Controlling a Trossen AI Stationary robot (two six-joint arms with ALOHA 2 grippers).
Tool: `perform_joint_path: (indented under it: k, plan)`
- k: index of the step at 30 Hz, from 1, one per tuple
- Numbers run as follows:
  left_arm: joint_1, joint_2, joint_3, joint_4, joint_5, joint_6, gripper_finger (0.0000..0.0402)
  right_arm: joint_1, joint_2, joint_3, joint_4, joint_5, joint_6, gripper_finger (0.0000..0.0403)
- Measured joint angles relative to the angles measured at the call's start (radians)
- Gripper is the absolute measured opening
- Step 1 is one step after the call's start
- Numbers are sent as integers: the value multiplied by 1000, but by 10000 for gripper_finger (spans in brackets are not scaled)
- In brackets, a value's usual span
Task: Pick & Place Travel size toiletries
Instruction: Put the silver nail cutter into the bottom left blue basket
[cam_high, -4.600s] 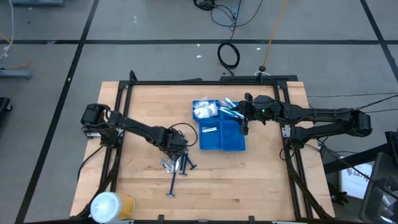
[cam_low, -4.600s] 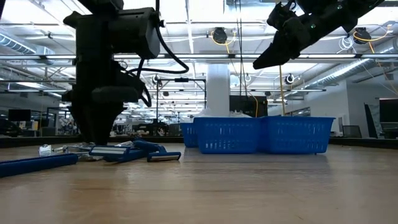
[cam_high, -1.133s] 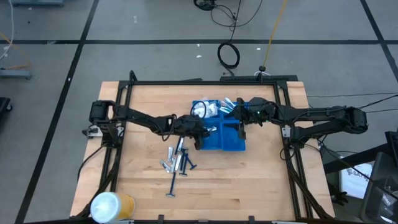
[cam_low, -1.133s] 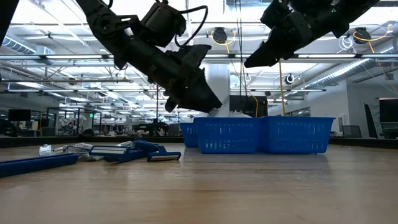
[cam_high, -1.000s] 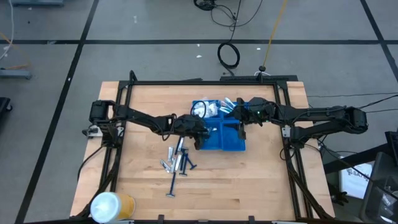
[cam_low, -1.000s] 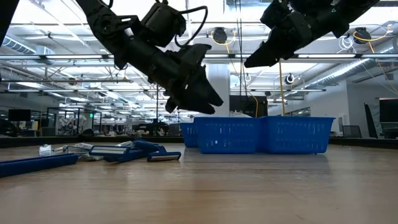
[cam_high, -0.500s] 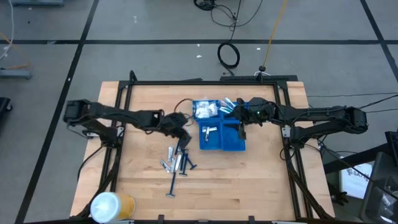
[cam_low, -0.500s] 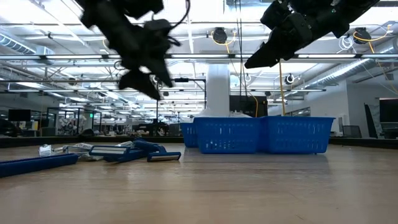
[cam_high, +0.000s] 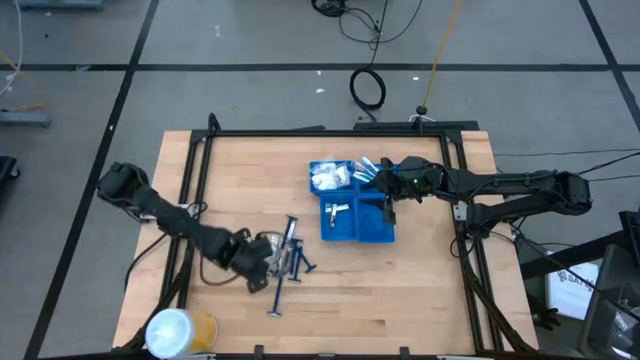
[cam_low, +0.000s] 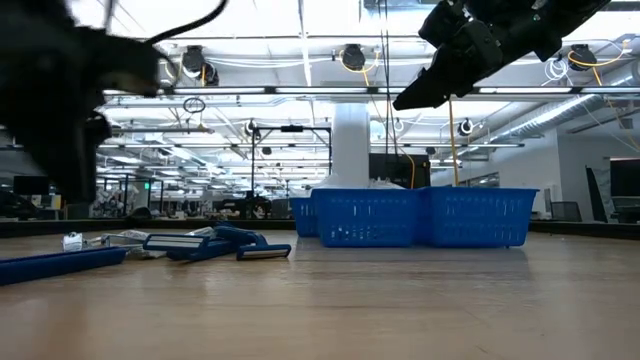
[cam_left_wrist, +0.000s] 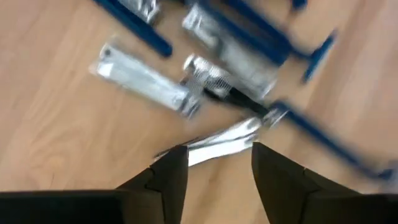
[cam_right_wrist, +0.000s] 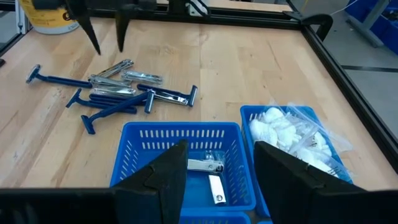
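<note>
From above, on the counter (cam_high: 400, 290), the left gripper (cam_high: 262, 262) hangs over the loose toiletries pile (cam_high: 285, 262), beside the blue tray (cam_high: 358, 232), where two silver pieces (cam_high: 336, 209) lie in one compartment; the right gripper (cam_high: 391, 205) waits over the tray. At counter level, several blue razors (cam_low: 215, 243) lie flat. Through the left wrist, spread fingers (cam_left_wrist: 171, 177) flank a silver nail clipper. Through the right wrist, its fingers (cam_right_wrist: 168, 174) stand apart above the tray, white packets (cam_right_wrist: 289, 134) alongside. No writing is readable.
</note>
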Motion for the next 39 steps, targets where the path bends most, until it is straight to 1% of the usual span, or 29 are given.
perform_joint_path:
  k: [2,5,10,13,18,22,26,28,30,32,35,39]
  plan:
    - [-45,1,-34,-1,-51,33,155,0,0,0,0,0,1,171]
    - [-81,0,-79,9,-99,50,134,1,0,0,1,0,8,171]
    - [-67,0,-129,54,-142,56,113,2,0,0,9,0,9,171]
    - [-53,0,-142,94,-134,120,112,2,0,0,8,0,9,171]
    - [-14,0,-146,138,-37,300,126,2,0,0,8,0,9,171]
    - [11,0,-146,152,-29,434,141,2,0,0,8,0,9,171]
    - [42,6,-146,148,-29,490,151,2,0,0,8,0,9,171]
    - [60,15,-145,144,-29,485,152,2,0,0,8,0,9,171]
    - [78,25,-145,140,-36,444,152,2,0,0,8,0,8,171]
    - [99,42,-144,144,-51,371,152,2,0,0,8,0,7,171]
    - [132,56,-145,148,-103,258,152,2,0,0,7,0,7,171]
    - [179,61,-145,144,-121,110,152,2,0,0,7,0,6,171]
